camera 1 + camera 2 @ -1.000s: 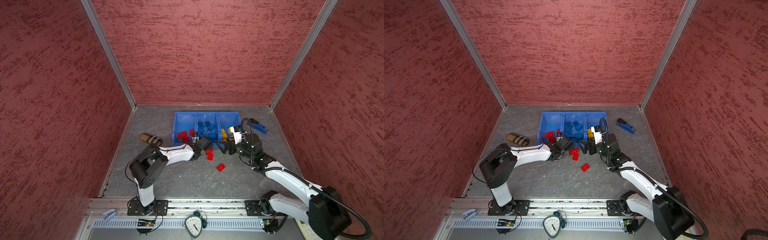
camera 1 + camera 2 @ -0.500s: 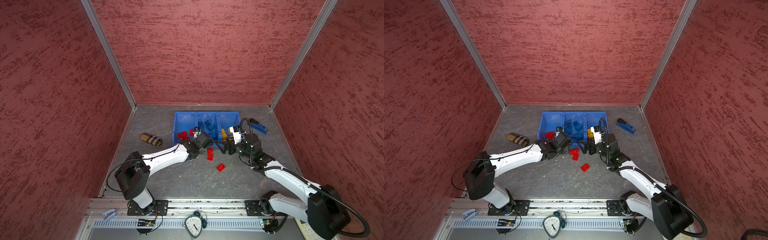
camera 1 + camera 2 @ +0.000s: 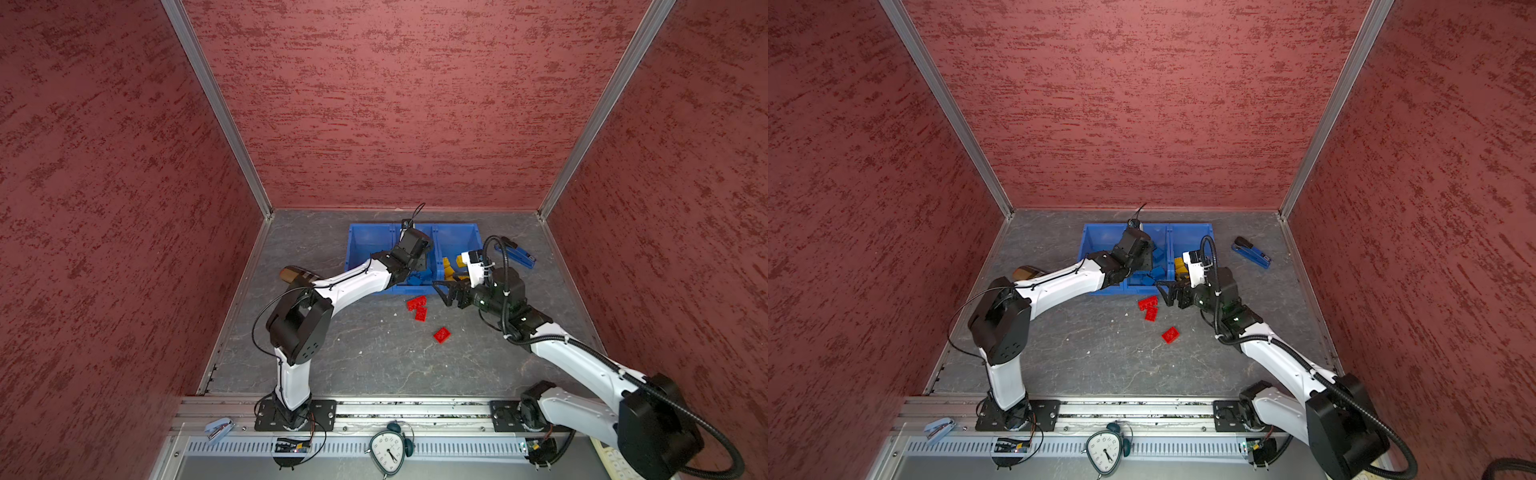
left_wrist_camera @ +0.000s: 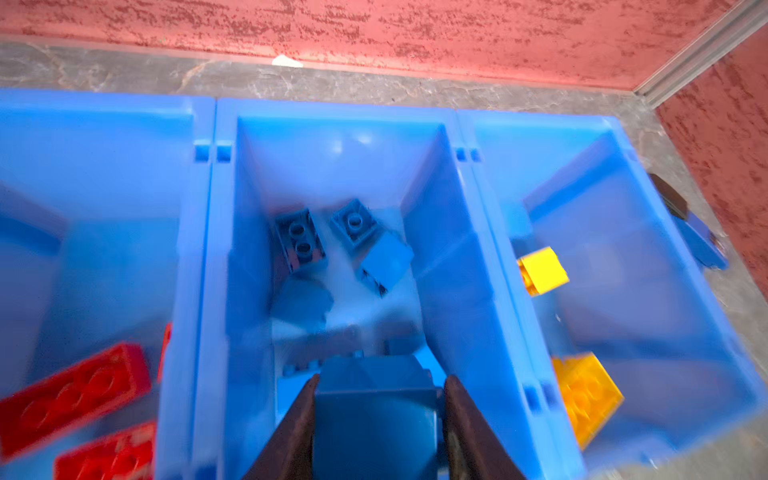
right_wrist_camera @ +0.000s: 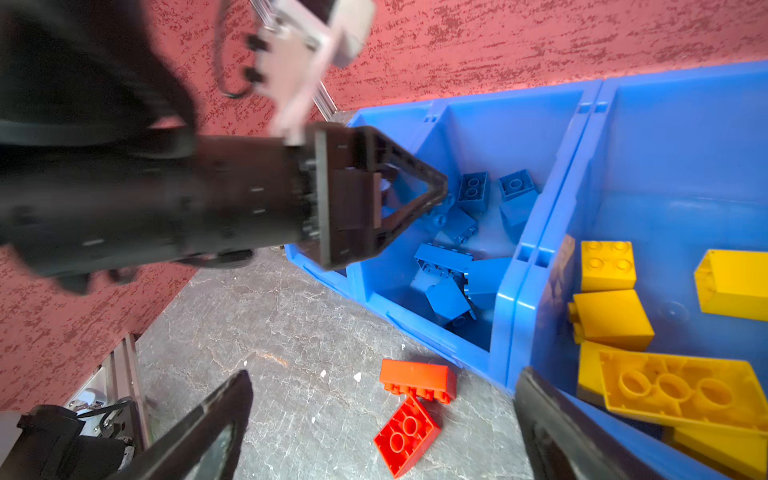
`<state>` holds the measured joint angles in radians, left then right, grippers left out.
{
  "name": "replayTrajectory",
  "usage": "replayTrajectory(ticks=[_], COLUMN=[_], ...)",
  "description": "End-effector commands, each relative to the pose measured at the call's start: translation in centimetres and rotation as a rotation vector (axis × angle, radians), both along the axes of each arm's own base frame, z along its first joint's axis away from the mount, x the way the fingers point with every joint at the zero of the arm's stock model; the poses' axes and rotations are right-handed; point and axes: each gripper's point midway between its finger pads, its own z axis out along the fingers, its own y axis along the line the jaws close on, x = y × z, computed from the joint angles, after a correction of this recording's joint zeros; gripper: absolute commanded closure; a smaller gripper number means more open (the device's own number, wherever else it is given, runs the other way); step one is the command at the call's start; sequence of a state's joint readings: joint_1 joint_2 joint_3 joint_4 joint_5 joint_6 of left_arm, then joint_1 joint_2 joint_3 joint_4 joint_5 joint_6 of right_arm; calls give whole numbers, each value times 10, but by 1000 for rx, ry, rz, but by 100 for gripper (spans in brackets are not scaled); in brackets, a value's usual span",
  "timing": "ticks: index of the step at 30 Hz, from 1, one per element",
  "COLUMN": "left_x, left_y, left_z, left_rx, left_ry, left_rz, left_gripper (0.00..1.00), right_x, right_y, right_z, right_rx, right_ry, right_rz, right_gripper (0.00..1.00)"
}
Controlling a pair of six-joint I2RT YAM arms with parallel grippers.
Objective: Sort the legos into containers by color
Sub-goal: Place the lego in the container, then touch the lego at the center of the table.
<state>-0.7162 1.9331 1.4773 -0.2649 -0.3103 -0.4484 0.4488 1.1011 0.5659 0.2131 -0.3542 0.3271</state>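
A blue studded plastic brick (image 4: 374, 415) is being clamped between the dark fingers (image 4: 299, 415) of the left gripper (image 4: 378, 386). That gripper is being held above the middle one of three joined blue plastic open-top bins (image 4: 332, 110). At least four loose blue bricks (image 4: 301, 241) are being shown lying on that bin's bottom.

The right gripper (image 5: 384, 374) is being held spread wide and empty just before the bins' near edge. Close by, two of three red plastic bricks (image 3: 416, 302) are lying touching on the grey marbled floor (image 3: 374, 353). The third red brick (image 3: 441, 334) is lying apart, ringed by open floor.

Three red bricks (image 4: 75, 390) are being shown in the left-end bin. At least four yellow bricks (image 5: 608, 266) are being shown in the right-end one.
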Motion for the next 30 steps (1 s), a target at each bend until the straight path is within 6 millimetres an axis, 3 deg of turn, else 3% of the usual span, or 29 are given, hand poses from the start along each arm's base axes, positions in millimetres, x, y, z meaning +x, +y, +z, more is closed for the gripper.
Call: replayTrajectory(ticks=[1, 3, 6, 8, 14, 18, 21, 24, 26, 30], left_x=[29, 36, 40, 37, 19, -10, -37, -64, -84, -117], left_y=[-2, -3, -7, -13, -18, -21, -22, -16, -10, -7], left_z=[-5, -16, -21, -15, 10, 36, 45, 41, 34, 25], left_rx=[-5, 8, 25, 24, 17, -11, -4, 49, 72, 47], left_ry=[-22, -3, 35, 19, -11, -45, -60, -48, -22, 38], left_rz=[-5, -5, -24, -64, -119, -162, -190, -197, -198, -240], left_gripper=[66, 63, 36, 28, 20, 17, 17, 14, 1, 0], right_x=[-1, -2, -3, -3, -1, 1, 7, 13, 16, 17], right_y=[-5, -7, -9, -9, -9, -12, -21, -31, -41, -65], right_z=[5, 5, 5, 4, -1, -10, -19, -25, -32, -54], right_rx=[7, 7, 5, 4, 2, -12, -29, -44, -74, -160], right_ry=[-24, -25, -25, -23, -11, 28, 58, 73, 98, 167], right_rz=[-29, -36, -43, -47, -50, -76, -145, -214, -277, -399], right_gripper=[1, 1, 1, 1, 1, 1, 1, 1, 1, 1])
